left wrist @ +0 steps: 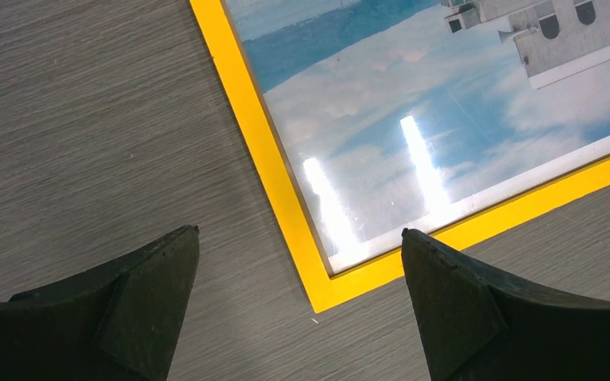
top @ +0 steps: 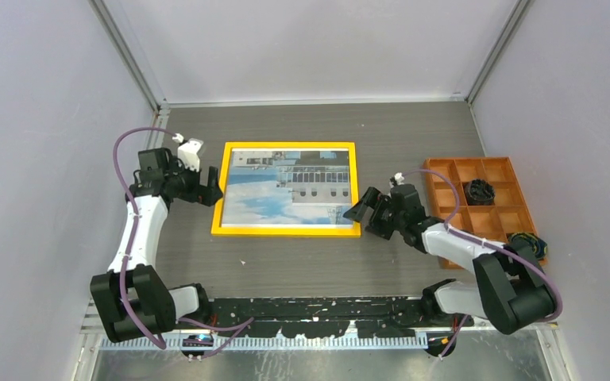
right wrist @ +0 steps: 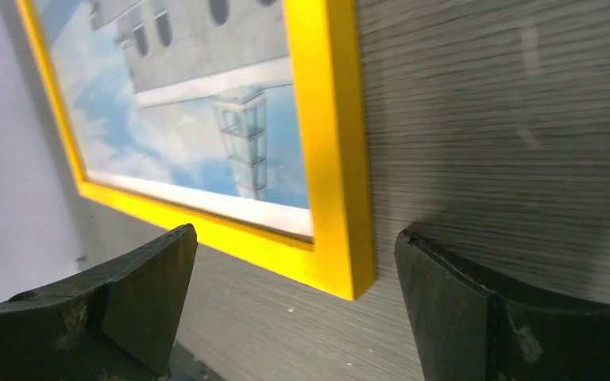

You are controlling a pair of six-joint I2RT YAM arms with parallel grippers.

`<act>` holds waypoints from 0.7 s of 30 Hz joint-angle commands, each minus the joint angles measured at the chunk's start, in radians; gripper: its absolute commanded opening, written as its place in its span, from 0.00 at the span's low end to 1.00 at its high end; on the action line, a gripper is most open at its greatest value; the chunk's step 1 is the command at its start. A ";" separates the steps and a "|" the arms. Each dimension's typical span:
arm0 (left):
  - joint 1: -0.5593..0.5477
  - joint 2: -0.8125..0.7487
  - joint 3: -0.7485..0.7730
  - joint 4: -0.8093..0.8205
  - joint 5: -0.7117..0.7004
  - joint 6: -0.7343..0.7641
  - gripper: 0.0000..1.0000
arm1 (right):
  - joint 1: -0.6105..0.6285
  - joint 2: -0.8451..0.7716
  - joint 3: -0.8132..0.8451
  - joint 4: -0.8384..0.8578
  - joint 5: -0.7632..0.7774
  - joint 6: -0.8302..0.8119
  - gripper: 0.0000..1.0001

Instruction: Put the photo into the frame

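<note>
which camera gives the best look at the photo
The top external view: it shows the whole photo inside the yellow frame, all four edges visible. The left wrist view catches only one corner, with glare streaks; the right wrist view shows another corner at a steep slant.

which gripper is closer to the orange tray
Right. The right gripper is at the frame's right edge, on the orange tray's side; the left gripper is at the frame's opposite edge.
</note>
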 commanded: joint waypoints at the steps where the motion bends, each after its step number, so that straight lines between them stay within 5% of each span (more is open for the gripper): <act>1: 0.008 0.001 0.009 0.048 0.031 -0.031 1.00 | -0.005 -0.088 0.084 -0.331 0.212 -0.107 1.00; 5: 0.007 0.014 -0.002 0.075 0.010 -0.057 1.00 | -0.005 -0.194 0.219 -0.581 0.436 -0.156 1.00; 10: 0.006 0.052 -0.060 0.213 -0.045 -0.167 1.00 | -0.006 -0.236 0.360 -0.640 0.763 -0.218 1.00; 15: 0.002 0.135 -0.166 0.450 -0.080 -0.281 1.00 | -0.011 -0.181 0.274 -0.294 1.169 -0.433 1.00; 21: 0.002 0.196 -0.377 0.917 -0.097 -0.391 1.00 | -0.133 -0.055 0.172 -0.010 1.247 -0.502 1.00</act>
